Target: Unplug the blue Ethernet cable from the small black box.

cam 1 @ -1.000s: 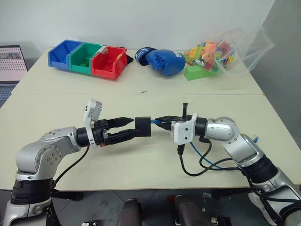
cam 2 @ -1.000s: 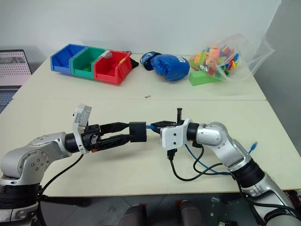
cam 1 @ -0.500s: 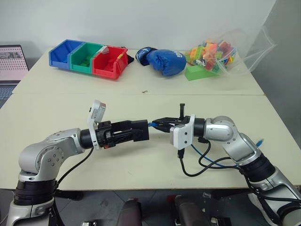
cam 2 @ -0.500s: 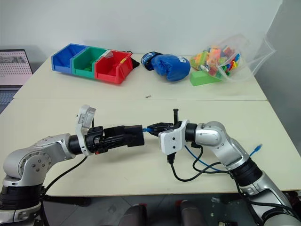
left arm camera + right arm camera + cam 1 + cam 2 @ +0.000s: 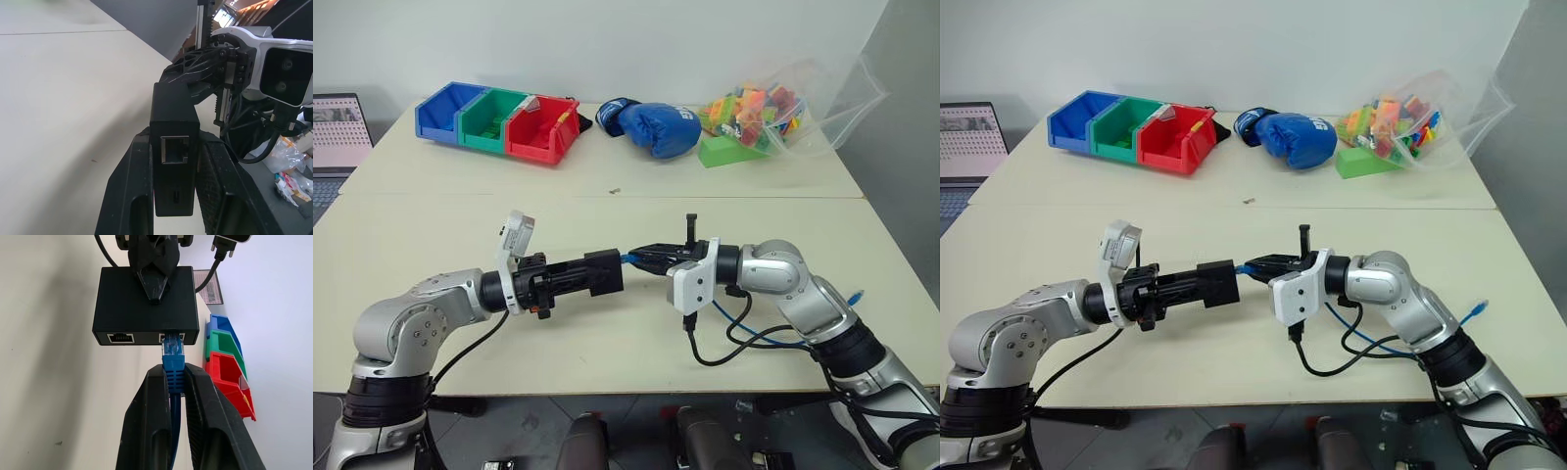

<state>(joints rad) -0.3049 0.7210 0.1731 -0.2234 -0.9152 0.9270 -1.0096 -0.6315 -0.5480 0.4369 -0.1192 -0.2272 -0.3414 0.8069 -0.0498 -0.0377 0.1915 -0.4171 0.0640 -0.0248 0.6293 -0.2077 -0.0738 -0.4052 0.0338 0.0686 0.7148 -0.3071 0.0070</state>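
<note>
Behind both claws, left [image 5: 592,275] clamping box [image 5: 605,270], right [image 5: 644,258] pinching cable [image 5: 173,363], lies glove [image 5: 654,127].

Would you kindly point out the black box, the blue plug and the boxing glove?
black box [image 5: 145,298], right wrist view, top face.
blue plug [image 5: 172,351], right wrist view, plug body.
boxing glove [image 5: 656,128], left eye view, its middle.

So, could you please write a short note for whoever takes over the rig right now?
Left gripper: shut on the small black box, held above the table.
Right gripper: shut on the blue Ethernet cable just behind its plug, level with the box.
The plug sits in the box's port; the rest of the cable trails past the right arm to a loose end near the table edge.
Done: both grips set.
Left: pull plug and box apart, probably pressing the release tab first.
</note>
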